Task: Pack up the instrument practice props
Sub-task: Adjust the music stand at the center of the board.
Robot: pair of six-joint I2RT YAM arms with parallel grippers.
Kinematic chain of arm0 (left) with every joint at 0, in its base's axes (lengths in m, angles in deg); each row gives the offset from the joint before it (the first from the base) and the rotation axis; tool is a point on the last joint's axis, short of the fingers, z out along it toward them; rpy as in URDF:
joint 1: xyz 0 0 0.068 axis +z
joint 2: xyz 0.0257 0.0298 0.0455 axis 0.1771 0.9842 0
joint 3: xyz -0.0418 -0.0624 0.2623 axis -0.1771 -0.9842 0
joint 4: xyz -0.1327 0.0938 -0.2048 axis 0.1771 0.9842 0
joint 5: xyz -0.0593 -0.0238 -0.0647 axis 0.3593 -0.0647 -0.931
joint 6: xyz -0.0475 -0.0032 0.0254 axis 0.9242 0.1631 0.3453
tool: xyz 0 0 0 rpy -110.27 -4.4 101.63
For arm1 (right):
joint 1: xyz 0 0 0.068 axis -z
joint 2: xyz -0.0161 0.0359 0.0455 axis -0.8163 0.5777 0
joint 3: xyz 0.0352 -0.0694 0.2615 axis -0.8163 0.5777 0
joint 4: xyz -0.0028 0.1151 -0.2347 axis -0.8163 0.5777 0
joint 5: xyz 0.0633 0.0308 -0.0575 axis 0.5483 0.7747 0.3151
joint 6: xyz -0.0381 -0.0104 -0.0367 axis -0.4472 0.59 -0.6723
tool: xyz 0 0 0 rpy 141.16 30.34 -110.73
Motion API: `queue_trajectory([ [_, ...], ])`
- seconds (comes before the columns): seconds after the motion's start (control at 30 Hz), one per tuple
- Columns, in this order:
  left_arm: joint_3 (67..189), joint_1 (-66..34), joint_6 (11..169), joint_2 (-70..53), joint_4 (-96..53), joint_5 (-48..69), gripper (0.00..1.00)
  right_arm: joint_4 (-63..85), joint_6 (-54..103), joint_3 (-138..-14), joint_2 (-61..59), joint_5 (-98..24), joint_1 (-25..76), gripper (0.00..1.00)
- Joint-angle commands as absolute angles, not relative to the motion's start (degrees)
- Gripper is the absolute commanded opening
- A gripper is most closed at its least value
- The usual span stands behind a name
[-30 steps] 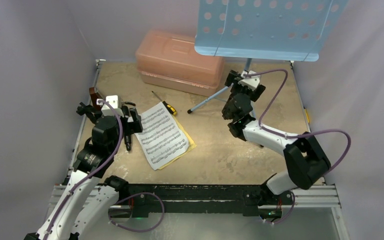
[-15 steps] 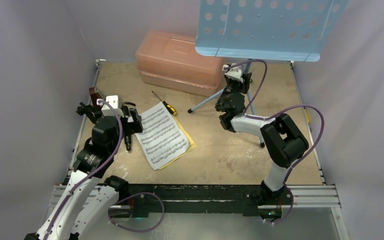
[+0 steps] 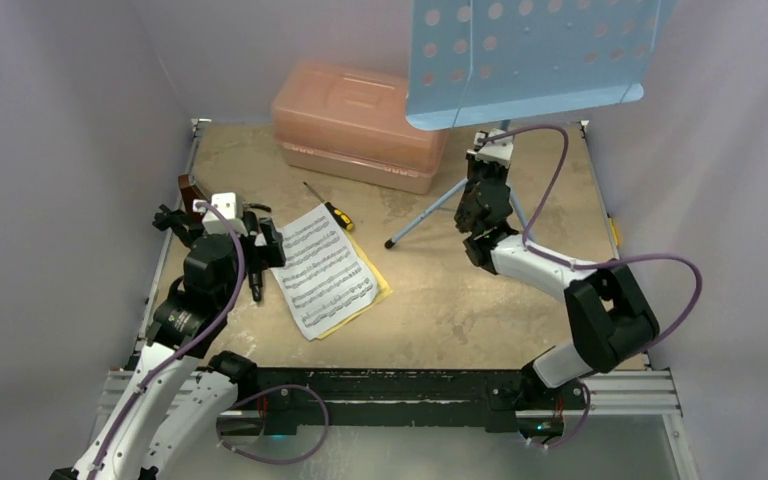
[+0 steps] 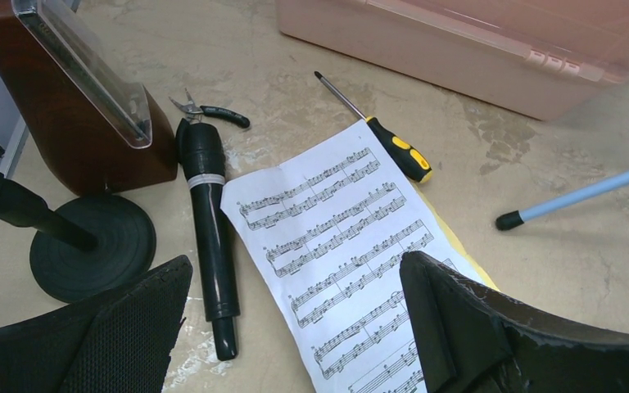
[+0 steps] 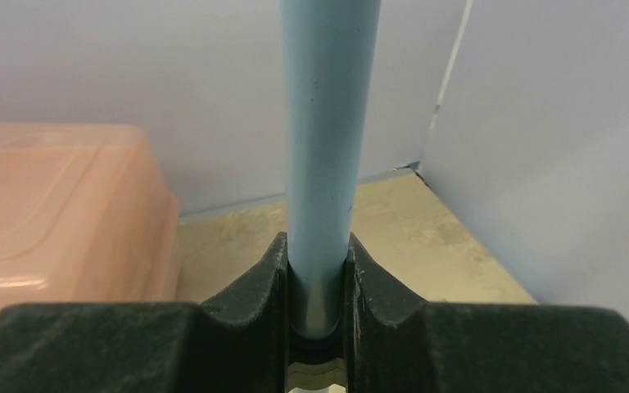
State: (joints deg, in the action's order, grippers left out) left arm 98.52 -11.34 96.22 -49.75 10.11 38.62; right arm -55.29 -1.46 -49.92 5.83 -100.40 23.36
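The light-blue perforated music stand (image 3: 540, 55) rises at the back right on its tripod. My right gripper (image 3: 487, 178) is shut on its pole (image 5: 319, 147), which runs straight up between the fingers (image 5: 274, 270). White sheet music (image 4: 344, 221) lies over a yellow page (image 3: 382, 290) at the left centre. My left gripper (image 4: 295, 270) hovers open above the white page's left edge, holding nothing. A black microphone (image 4: 209, 229) lies beside the page. Left of it are a round black base (image 4: 90, 246) with a rod and the brown wooden metronome (image 4: 74, 106).
A translucent pink case (image 3: 355, 125) stands shut at the back centre. A yellow-and-black screwdriver (image 4: 385, 139) lies between it and the pages, and small pliers (image 4: 213, 110) lie by the metronome. One stand leg (image 3: 425, 215) slants over the table toward the middle.
My right gripper went in to the stand's pole and closed on it. The stand's tray has shifted right and tilted, and its leg tip has moved. The left arm has stayed still.
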Motion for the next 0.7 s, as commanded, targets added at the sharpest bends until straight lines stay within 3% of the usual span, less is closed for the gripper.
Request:
queue_trajectory([
  [0.0,98.5,-11.7,95.3,-50.2,8.3,38.2,0.97,-50.0,4.4,-50.5,-2.4,-83.8,24.3,0.0],
  [0.37,98.5,-11.7,95.1,-49.0,8.0,36.7,0.97,-42.6,9.8,-43.4,-12.8,-58.5,32.5,0.0],
  [0.67,98.2,-11.7,94.6,-46.3,5.2,27.8,0.96,-37.8,15.2,-41.9,-15.6,-39.4,38.7,0.0],
])
